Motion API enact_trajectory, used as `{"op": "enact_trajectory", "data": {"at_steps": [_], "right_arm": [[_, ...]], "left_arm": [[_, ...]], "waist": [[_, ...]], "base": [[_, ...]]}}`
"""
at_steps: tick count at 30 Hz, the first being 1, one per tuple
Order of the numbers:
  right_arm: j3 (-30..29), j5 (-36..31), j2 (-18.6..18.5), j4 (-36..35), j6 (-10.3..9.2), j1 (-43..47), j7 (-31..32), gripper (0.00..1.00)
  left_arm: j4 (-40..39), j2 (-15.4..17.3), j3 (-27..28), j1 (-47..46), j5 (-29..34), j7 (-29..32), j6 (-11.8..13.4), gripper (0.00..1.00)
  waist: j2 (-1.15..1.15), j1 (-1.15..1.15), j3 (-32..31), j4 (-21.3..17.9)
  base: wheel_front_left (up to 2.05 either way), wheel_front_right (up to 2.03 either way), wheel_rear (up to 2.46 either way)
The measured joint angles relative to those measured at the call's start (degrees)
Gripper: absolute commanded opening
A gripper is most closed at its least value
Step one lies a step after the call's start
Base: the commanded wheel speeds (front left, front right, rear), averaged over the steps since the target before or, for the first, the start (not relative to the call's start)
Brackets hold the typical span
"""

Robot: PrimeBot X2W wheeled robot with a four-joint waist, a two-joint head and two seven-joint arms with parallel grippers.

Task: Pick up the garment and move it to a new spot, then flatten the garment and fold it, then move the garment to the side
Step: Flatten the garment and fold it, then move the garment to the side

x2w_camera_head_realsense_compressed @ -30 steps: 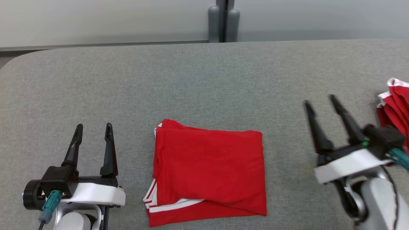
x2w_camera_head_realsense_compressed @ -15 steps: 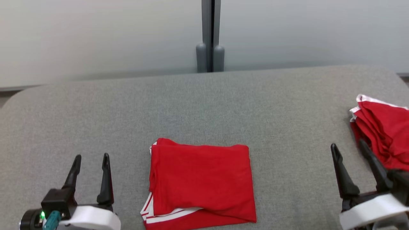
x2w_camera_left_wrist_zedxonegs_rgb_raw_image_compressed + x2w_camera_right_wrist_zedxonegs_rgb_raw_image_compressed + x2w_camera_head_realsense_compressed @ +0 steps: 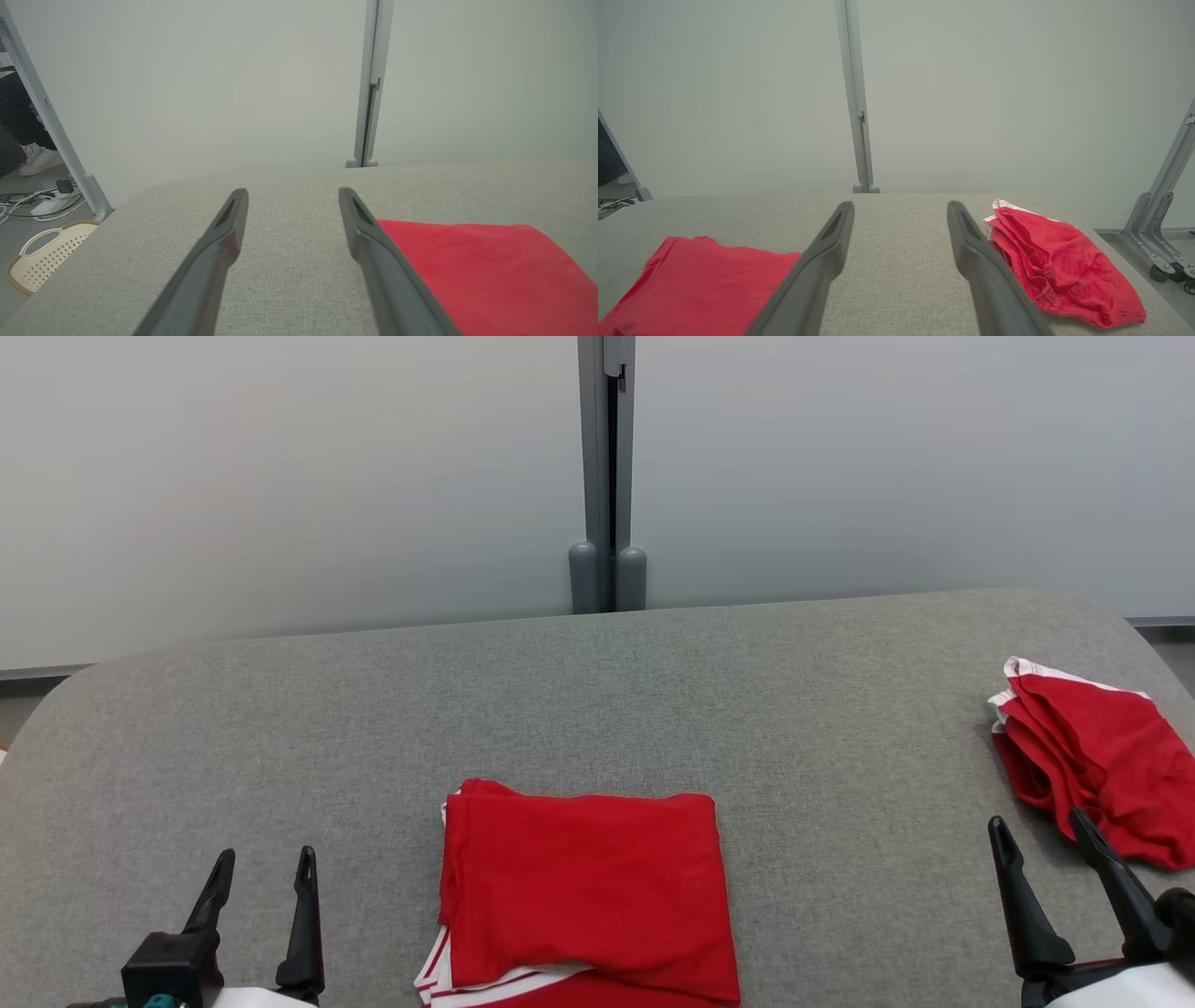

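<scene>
A red garment [image 3: 583, 896] with white trim lies folded into a neat rectangle at the table's near middle; it also shows in the left wrist view [image 3: 481, 270] and the right wrist view [image 3: 700, 280]. A second red garment [image 3: 1088, 784] lies crumpled near the right edge [image 3: 1055, 266]. My left gripper [image 3: 264, 859] stands open to the left of the folded one, with nothing between its fingers [image 3: 293, 192]. My right gripper [image 3: 1038, 821] is open and empty [image 3: 900, 205], between the two garments and just in front of the crumpled one.
The grey padded table [image 3: 373, 728] has rounded far corners and stands against a pale partition with a grey post [image 3: 607, 476]. On the floor to the left are a cream basket [image 3: 42, 254], cables and a person's white shoe [image 3: 39, 161]. A metal frame leg [image 3: 1162, 219] stands at the right.
The head camera has tilted up, so the whole picture slid down. My right gripper has drawn back to the right and straightened. Both garments lie where they were.
</scene>
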Motion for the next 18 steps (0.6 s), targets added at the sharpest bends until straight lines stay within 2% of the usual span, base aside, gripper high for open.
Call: {"op": "enact_trajectory", "data": {"at_steps": [18], "right_arm": [[-0.6, 0.5, 0.0, -0.2, 0.00, 0.2, 0.2, 1.00]], "left_arm": [[-2.9, 0.7, -0.6, 0.6, 0.0, 1.4, 1.1, 1.00]], "waist": [[0.00, 0.00, 0.1, 0.8]], "base": [[0.00, 0.00, 0.00]]}}
